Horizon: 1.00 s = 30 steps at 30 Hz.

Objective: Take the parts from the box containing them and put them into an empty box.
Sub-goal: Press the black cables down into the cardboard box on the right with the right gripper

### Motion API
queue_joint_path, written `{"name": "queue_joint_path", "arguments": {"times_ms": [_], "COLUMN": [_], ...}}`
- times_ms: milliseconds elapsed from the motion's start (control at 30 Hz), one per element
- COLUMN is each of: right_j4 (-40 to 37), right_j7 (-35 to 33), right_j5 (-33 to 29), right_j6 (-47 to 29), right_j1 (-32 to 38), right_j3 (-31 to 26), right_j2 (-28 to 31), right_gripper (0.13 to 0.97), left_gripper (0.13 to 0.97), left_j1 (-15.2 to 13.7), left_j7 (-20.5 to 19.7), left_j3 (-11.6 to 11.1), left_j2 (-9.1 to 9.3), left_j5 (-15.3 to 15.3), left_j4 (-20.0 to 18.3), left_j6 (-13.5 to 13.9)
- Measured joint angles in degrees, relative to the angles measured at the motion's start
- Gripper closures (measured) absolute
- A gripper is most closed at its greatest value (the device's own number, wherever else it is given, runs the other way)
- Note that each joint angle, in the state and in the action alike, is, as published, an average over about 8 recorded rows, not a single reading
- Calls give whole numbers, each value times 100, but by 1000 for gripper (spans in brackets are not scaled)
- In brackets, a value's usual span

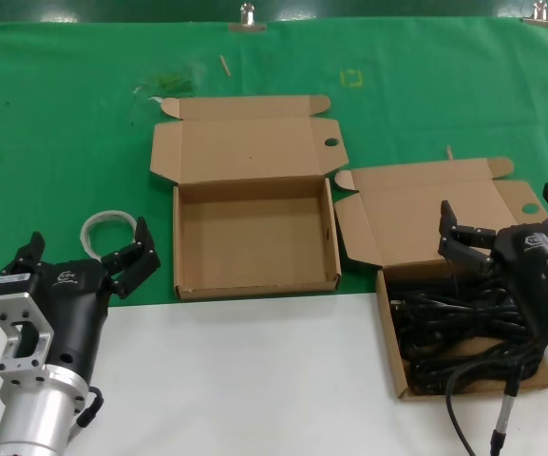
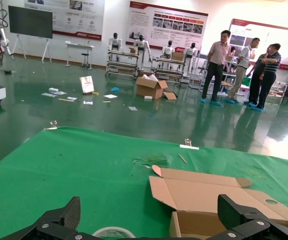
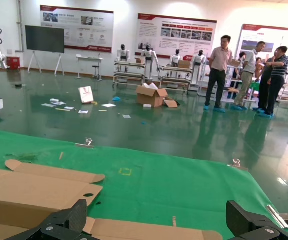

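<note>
Several black coiled power cords [image 1: 449, 318] lie in the open brown box [image 1: 387, 218] at the right. The empty open brown box [image 1: 255, 285] sits at the middle of the green cloth; its lid also shows in the left wrist view [image 2: 203, 192] and in the right wrist view [image 3: 29, 192]. My right gripper [image 1: 506, 217] is open and empty, raised over the back of the cord box, whose lid edge shows in the right wrist view [image 3: 148, 231]. My left gripper [image 1: 88, 252] is open and empty at the near left, to the left of the empty box.
A roll of clear tape [image 1: 105, 231] lies on the green cloth just behind my left gripper, also in the left wrist view [image 2: 113, 233]. A white sheet [image 1: 245, 380] covers the near table. Metal clips [image 1: 248, 19] hold the cloth's far edge.
</note>
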Motion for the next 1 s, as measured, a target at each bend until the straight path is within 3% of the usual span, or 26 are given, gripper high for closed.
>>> {"name": "queue_joint_path", "arguments": {"times_ms": [533, 833, 1000], "right_j4": [0, 79, 176], "right_j7": [0, 37, 126], "right_j5": [0, 16, 96], "right_j6": [0, 44, 138], "right_j1": [0, -24, -55], "right_j3": [0, -100, -299], "right_j2": [0, 96, 314], "right_gripper": [129, 129, 129], "left_gripper": [132, 172, 239], "left_j1": [0, 0, 0], "left_j7": [-2, -1, -1], "left_j3": [0, 0, 1], "left_j2": [0, 0, 0], "left_j5": [0, 0, 0], "left_j4": [0, 0, 0], "left_j6": [0, 0, 0]}}
